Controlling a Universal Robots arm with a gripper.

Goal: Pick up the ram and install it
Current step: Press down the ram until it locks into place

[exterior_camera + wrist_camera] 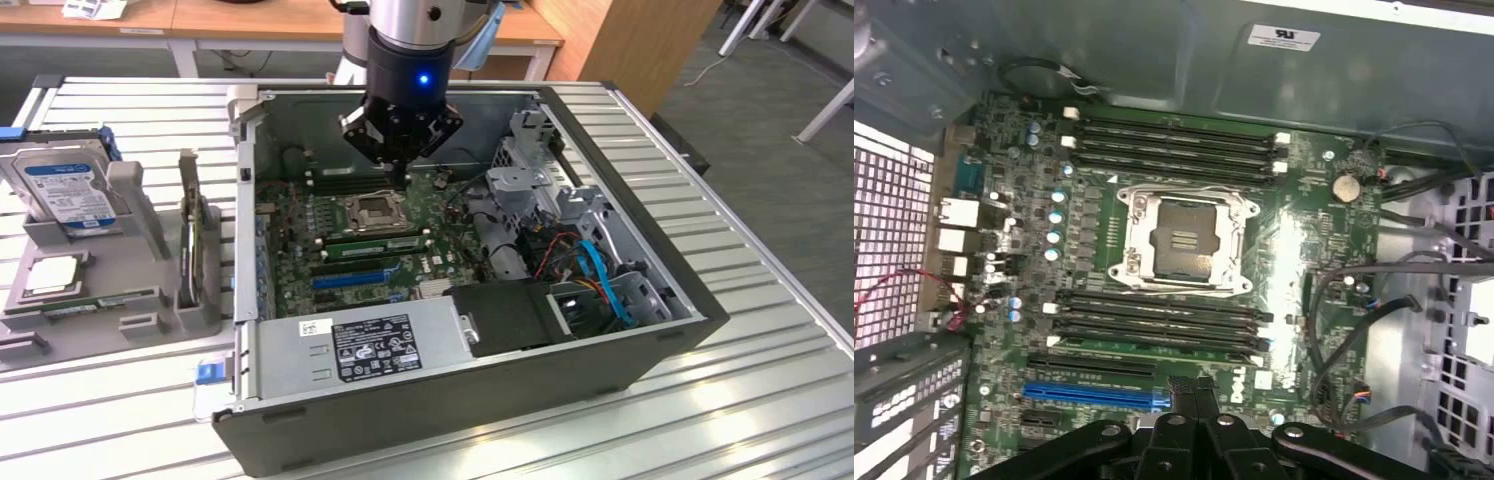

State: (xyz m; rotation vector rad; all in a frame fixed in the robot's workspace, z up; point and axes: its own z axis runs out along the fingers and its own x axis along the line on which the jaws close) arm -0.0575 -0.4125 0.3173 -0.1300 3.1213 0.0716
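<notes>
Item: tool (396,158), upper centre of the exterior frame, fingers together, hanging inside the open computer case (641,250) above the motherboard (1294,260).

Item: ram (376,239), a green stick lying along a slot just below the empty processor socket (371,209), mid-frame; whether fully seated cannot be told.

Item: hard drive (63,187), on a grey holder, left edge, on the surface (747,400).

Risk: a half-seated stick may cant if pressed off-centre; loose cables (594,265) nearby could snag.
</notes>
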